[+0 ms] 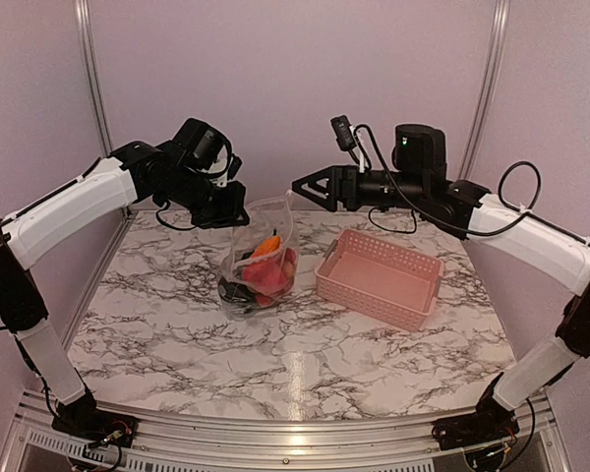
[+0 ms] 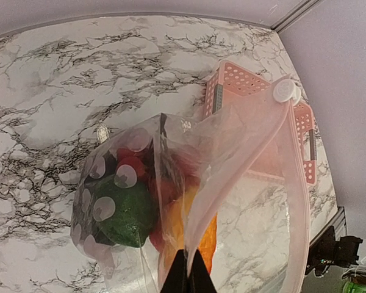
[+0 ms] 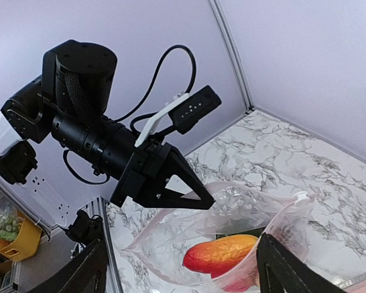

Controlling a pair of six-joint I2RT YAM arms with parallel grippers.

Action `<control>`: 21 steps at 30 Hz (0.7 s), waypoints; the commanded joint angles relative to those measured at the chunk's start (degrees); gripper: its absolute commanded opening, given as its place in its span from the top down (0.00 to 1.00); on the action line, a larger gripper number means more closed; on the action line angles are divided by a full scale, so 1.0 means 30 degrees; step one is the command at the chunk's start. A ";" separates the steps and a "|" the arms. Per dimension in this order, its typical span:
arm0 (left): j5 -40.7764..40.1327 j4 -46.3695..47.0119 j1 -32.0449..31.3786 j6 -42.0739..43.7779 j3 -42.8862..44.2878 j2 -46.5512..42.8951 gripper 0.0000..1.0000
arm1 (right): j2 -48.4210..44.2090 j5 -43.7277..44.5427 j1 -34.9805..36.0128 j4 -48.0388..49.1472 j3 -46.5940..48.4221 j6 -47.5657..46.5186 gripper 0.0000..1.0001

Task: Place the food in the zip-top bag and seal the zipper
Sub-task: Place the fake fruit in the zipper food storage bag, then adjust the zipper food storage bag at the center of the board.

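Well, the zip-top bag [image 1: 267, 218] stands upright at the centre of the overhead frame. Its bottom rests on the marble table [image 1: 177, 334] and its long axis runs straight up, mouth gaping toward the ceiling. The food sags in its lower half: an orange-red mango [image 3: 222, 255] lies tilted on top, with red berries [image 1: 273, 277] beneath, and a round green piece [image 2: 129, 213] and a dark aubergine [image 1: 234, 291] at the lower left.

The mouth stretches left to right across the frame, with a small white tab [image 2: 285, 90] at its right-hand corner. The left gripper [image 2: 186, 264] comes in from the upper left and is clenched on the bag's left rim, fingertips pressed together with plastic between them. The right gripper [image 3: 182, 239] hovers just above and right of the tabbed corner, pointing left. In its own wrist view its two fingers sit far apart at the bottom corners, released, and I cannot tell whether either touches the rim.

The pink basket [image 1: 369, 295] lies just right of the bag, apart from it, its long axis slanting toward the lower right. Bare marble runs wide across the lower half of the frame and left of the bag. The back wall [image 1: 275, 79] rises close behind both grippers.
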 commanded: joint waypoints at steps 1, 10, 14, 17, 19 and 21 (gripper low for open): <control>0.1734 0.0624 0.0064 0.1510 0.0010 -0.0596 1.00 | -0.1018 0.0512 -0.1645 -0.1155 -0.1153 -0.0903 0.19; 0.5382 0.2267 -0.0053 0.5181 -0.1287 -0.1854 0.99 | -0.1453 -0.1440 -0.2825 -0.1859 -0.1911 -0.1546 0.19; 0.6485 0.2222 -0.0083 0.6515 -0.2216 -0.2701 1.00 | -0.1548 -0.2808 -0.2951 -0.1737 -0.1890 -0.1619 0.19; 0.7252 0.1907 -0.0083 0.7417 -0.2664 -0.3273 1.00 | -0.1527 -0.3295 -0.2932 -0.2394 -0.1306 -0.2127 0.20; 0.7908 0.1697 -0.0061 0.8068 -0.2850 -0.3510 1.00 | -0.1442 -0.3631 -0.2950 -0.2912 -0.0889 -0.2503 0.22; 0.8251 0.1675 -0.0054 0.8530 -0.2941 -0.3534 1.00 | -0.1285 -0.4137 -0.2943 -0.3383 -0.0567 -0.2889 0.23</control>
